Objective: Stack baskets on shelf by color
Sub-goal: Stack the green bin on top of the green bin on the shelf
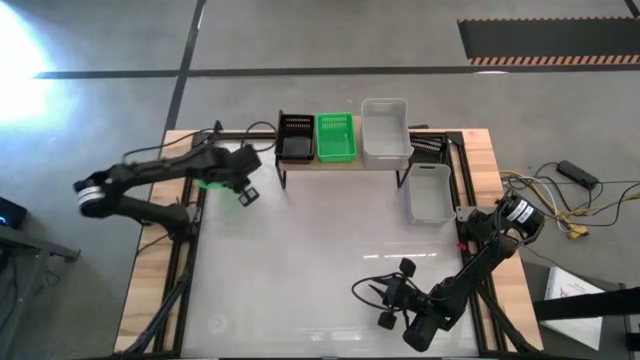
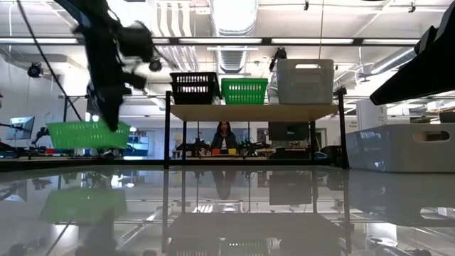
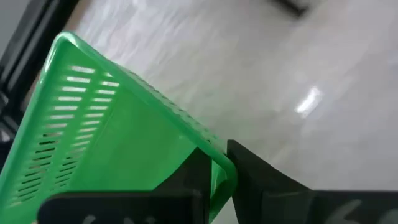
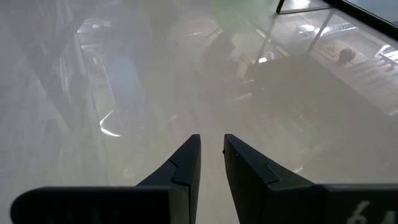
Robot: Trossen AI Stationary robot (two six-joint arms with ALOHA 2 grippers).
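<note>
A green basket [image 2: 87,134] hangs over the table's left side, clear of the surface, with my left gripper [image 3: 219,163] shut on it. In the high view only a sliver of this basket [image 1: 208,182] shows under the arm. On the shelf [image 2: 252,112] stand a black basket [image 1: 296,137], a second green basket [image 1: 335,137] and a white basket [image 1: 385,132], side by side on their bottoms. Another white basket [image 1: 431,191] rests on the table to the shelf's right. My right gripper [image 4: 211,152] hovers near the table's front, its fingers a narrow gap apart and with nothing between them. My left gripper pinches the green basket's rim [image 3: 217,173] at a corner, one finger inside the wall and one outside. The fingers come from above, slanting down. The basket hangs below them, roughly level and lifted clear of the table.
The shelf stands at the table's far edge on thin black legs [image 2: 168,139]. Between the two arms lies a wide glossy stretch of tabletop [image 1: 320,250]. Cables [image 1: 560,200] lie off the table's right side. A person [image 2: 224,135] sits in the room beyond the shelf.
</note>
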